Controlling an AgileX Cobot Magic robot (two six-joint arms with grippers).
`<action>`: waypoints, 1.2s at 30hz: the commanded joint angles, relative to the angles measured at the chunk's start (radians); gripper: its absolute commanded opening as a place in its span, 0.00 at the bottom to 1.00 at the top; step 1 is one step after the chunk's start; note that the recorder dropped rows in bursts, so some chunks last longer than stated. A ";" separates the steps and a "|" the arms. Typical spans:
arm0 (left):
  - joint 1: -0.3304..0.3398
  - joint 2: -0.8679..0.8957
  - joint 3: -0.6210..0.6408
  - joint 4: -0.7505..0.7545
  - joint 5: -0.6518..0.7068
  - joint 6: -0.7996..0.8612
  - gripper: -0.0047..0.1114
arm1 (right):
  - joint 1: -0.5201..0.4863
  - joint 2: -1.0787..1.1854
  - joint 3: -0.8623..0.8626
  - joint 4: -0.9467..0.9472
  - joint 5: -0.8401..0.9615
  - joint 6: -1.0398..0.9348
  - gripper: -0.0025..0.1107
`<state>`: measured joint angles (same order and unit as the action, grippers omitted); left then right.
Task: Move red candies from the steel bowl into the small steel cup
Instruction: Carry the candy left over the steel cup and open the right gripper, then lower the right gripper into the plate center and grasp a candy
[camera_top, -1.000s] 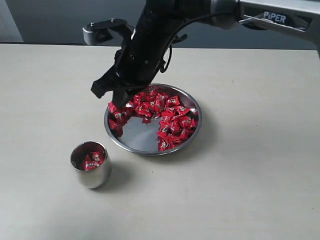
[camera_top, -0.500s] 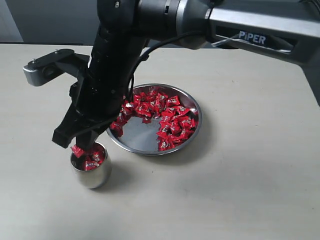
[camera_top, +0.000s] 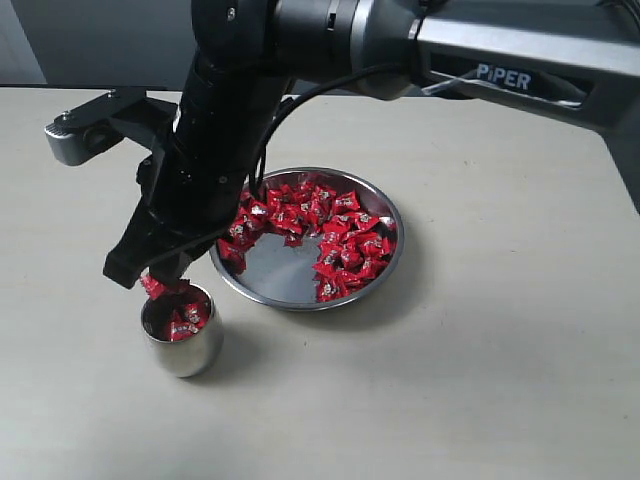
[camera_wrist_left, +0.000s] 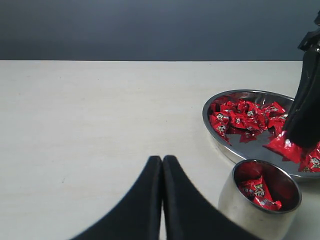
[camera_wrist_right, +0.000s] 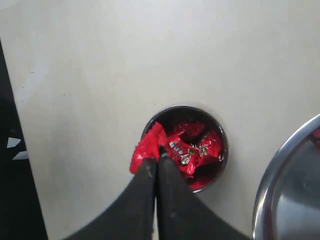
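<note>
The steel bowl (camera_top: 383, 271) sits mid-table with many red candies (camera_top: 340, 225) along its back and right side. The small steel cup (camera_top: 183, 345) stands front-left of it with a few red candies (camera_top: 185, 322) inside. My right gripper (camera_top: 152, 283) reaches across and hangs just above the cup's left rim, shut on one red candy (camera_wrist_right: 147, 148). In the right wrist view the cup (camera_wrist_right: 220, 170) lies right under the fingertips. My left gripper (camera_wrist_left: 162, 159) is shut on nothing, held well above the table, pointing nearly level; the exterior view does not show it.
The right arm (camera_top: 230, 120) slants over the bowl's left side. In the left wrist view the bowl (camera_wrist_left: 212, 127) and the candy hanging from the other gripper (camera_wrist_left: 286, 147) show past the cup. A dark wall backs the table.
A second ago the right gripper was at the bowl's left rim; it swung left with a candy to above the cup. In the last half second it rose slightly.
</note>
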<state>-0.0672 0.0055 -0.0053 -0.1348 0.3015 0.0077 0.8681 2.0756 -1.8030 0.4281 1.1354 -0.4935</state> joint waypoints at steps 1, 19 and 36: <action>0.005 -0.005 0.005 0.001 -0.010 0.000 0.04 | 0.001 -0.007 0.003 -0.011 -0.004 -0.004 0.08; 0.005 -0.005 0.005 0.001 -0.013 0.000 0.04 | -0.096 -0.002 0.003 -0.483 -0.002 0.350 0.32; 0.005 -0.005 0.005 0.001 -0.013 0.000 0.04 | -0.179 0.203 0.003 -0.512 -0.078 0.368 0.32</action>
<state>-0.0672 0.0055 -0.0053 -0.1348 0.3015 0.0077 0.6953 2.2600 -1.8030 -0.0557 1.0766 -0.1333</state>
